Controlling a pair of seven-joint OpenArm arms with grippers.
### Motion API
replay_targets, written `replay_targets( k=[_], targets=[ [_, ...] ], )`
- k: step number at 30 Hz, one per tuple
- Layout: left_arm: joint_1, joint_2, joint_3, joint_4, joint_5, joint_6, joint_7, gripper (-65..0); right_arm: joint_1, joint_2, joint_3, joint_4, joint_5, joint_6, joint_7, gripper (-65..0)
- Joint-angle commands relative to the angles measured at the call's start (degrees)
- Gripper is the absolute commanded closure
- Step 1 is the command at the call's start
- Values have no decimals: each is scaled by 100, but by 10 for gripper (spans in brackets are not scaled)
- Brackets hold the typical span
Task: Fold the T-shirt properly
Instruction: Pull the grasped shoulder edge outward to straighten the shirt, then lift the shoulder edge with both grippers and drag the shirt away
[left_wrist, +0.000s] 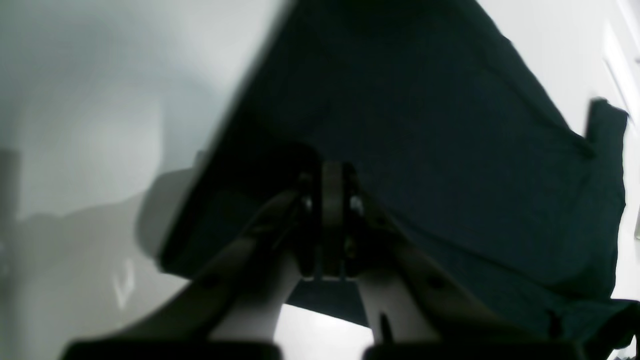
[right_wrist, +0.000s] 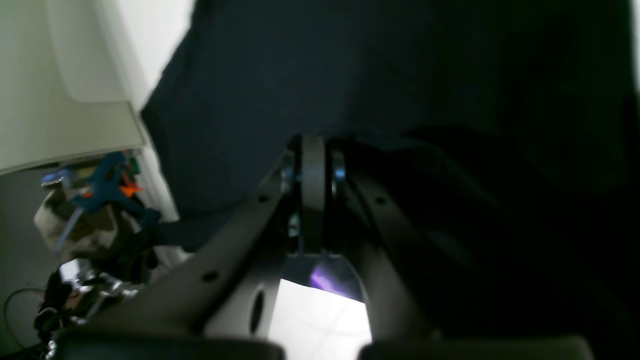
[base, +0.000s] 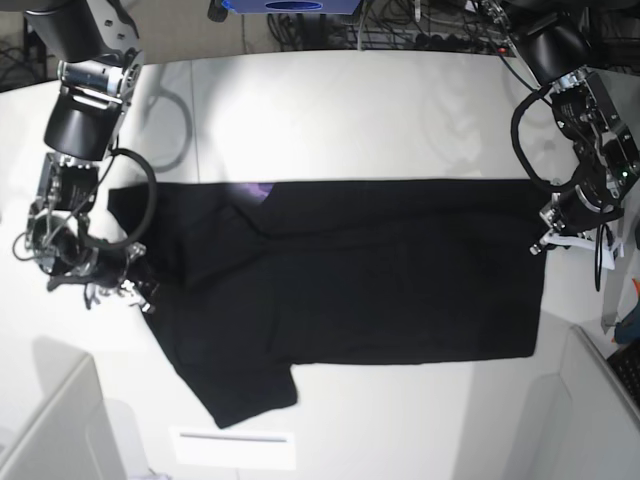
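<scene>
T-shirt lies lengthwise left to right between my closed pincers: left pincer at right end, right pincer at left; grip unconfirmed.

Left fingers — closed, angled inward | right fingers — closed

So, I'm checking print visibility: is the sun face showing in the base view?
No, the T-shirt shows almost entirely plain black there.
</scene>
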Motion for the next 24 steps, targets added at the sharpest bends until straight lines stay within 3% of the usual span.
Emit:
replay_targets(
  k=[1, 13, 16, 17, 19, 22, 24],
  targets=[
    [-101, -110, -34, 96, -8, -18, -77, 0, 199, 116, 18, -8, 77, 39, 69, 0],
    [-127, -136, -43, 105, 19, -18, -86, 0, 252, 125, 27, -202, 95, 21, 227, 0],
    [-127, -145, -52, 140, 19, -18, -86, 0, 225, 134, 168, -193, 104, 4, 236, -231],
    [-127, -145, -104, 149, 19, -18, -86, -69, 190, 134, 370, -193, 104, 4, 236, -308],
    [-127, -145, -359, 272, 1, -18, -86, -232, 67, 125, 731, -70, 104, 4, 254, -380],
    [-83, -110, -834, 870, -8, -35, -86, -433, -381, 63, 1363, 924, 104, 4, 254, -381],
    [-4, -101, -1089, 1344, -17, -44, -68, -504, -803, -25, 1636, 1847, 112, 4, 218, -381]
  ],
)
